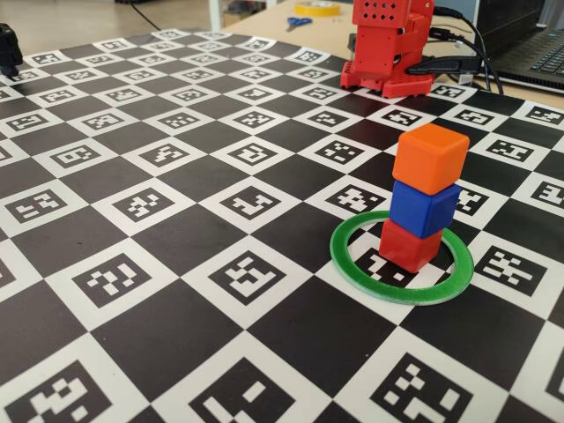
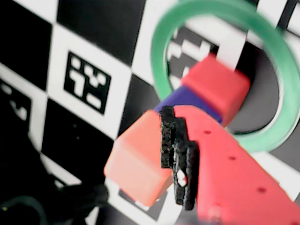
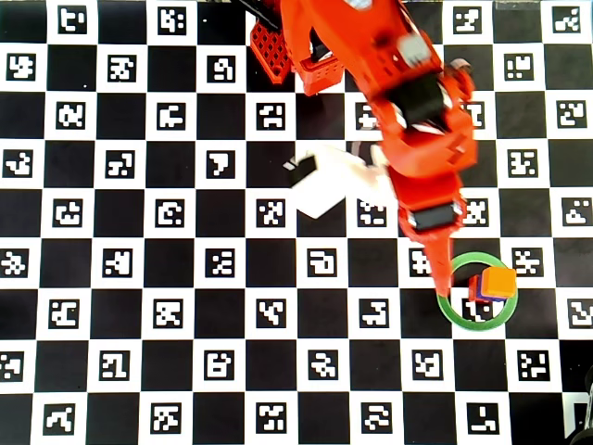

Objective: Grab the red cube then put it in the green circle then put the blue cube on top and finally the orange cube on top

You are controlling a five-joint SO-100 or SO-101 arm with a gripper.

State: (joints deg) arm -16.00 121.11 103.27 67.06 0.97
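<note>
The red cube point(image 1: 410, 244) stands inside the green circle point(image 1: 388, 289). The blue cube point(image 1: 423, 208) sits on it and the orange cube point(image 1: 430, 159) on top, each slightly twisted. Nothing touches the stack. In the wrist view the orange cube point(image 2: 138, 159) is nearest, with a sliver of the blue cube point(image 2: 187, 101) and the red cube point(image 2: 215, 86) below it inside the green circle point(image 2: 161, 51). My gripper point(image 2: 171, 117) hangs above, holding nothing, its black pads together. In the overhead view the gripper point(image 3: 440, 283) tip points at the ring's left edge point(image 3: 460, 318), left of the orange cube point(image 3: 501, 282).
The checkerboard mat of marker squares point(image 1: 176, 220) covers the table. The red arm base point(image 1: 388, 48) stands at the back right with cables beside it. Beyond the mat lie scissors point(image 1: 298, 22), a tape roll point(image 1: 317, 7) and a laptop point(image 1: 538, 44).
</note>
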